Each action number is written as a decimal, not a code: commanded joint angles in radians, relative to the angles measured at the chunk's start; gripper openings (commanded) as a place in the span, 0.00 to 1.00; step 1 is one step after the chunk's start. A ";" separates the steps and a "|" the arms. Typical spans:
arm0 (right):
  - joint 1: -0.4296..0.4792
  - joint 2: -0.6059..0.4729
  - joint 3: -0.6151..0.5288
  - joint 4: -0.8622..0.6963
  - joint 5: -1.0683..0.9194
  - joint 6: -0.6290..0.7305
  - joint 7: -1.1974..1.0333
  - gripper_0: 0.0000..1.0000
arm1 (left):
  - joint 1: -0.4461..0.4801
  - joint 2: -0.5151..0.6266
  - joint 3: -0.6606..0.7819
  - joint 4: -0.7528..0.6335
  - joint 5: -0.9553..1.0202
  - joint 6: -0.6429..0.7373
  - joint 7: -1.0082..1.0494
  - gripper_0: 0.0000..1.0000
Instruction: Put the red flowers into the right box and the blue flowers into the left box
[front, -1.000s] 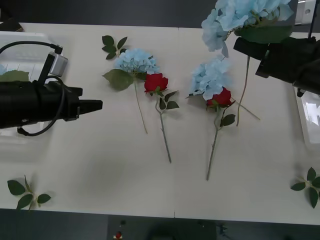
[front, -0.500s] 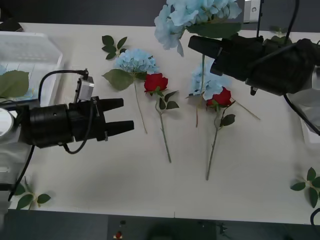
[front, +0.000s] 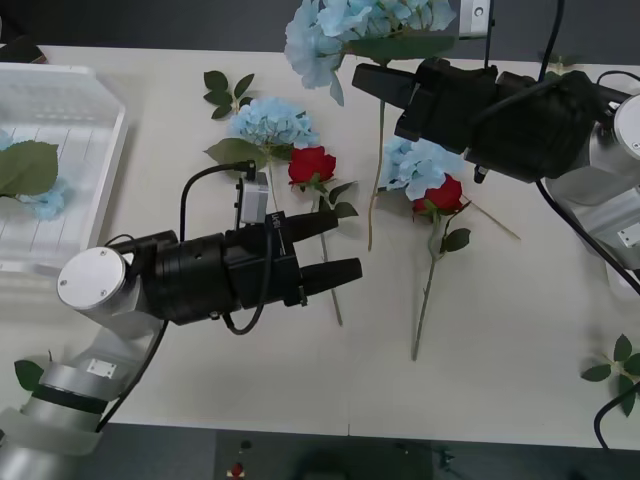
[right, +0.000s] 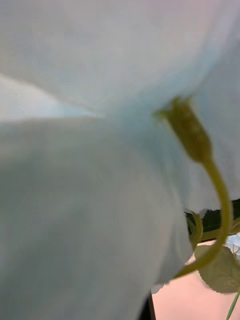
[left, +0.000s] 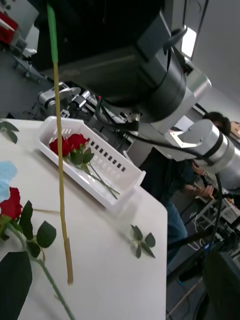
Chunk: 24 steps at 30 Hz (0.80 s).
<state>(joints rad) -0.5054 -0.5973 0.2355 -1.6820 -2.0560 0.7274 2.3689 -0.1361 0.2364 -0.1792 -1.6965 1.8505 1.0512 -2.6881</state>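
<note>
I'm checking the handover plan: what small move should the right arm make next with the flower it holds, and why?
Probably carry it further toward the left box. The right gripper holds a blue flower lifted above the table, stem hanging free, and that box already has one blue flower lying in it.

Two red roses (front: 313, 164) lie on the table on long green stems, and two more sit in the right box (left: 95, 167), a shallow white tray with slotted walls. One blue flower (front: 345, 25) hangs up in the air with its stem dangling; two others (front: 272, 122) lie flat right beside the roses. The left box (front: 95, 180) has a pale blue cluster and big green leaf inside.
</note>
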 joint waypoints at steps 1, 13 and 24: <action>-0.038 0.001 0.013 -0.013 -0.006 0.000 -0.037 0.00 | -0.011 -0.020 -0.025 -0.020 0.012 -0.040 -0.017 1.00; -0.038 0.001 0.016 -0.013 -0.006 0.017 -0.057 0.00 | -0.105 -0.035 -0.163 -0.020 0.013 -0.366 -0.017 1.00; -0.036 0.001 0.018 -0.013 -0.004 0.017 -0.065 0.00 | -0.152 -0.039 -0.194 0.031 0.012 -0.412 -0.017 0.00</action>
<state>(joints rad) -0.5054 -0.5973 0.2584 -1.6817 -2.0560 0.7452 2.3390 -0.2681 0.2081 -0.3697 -1.6651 1.8539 0.6432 -2.6881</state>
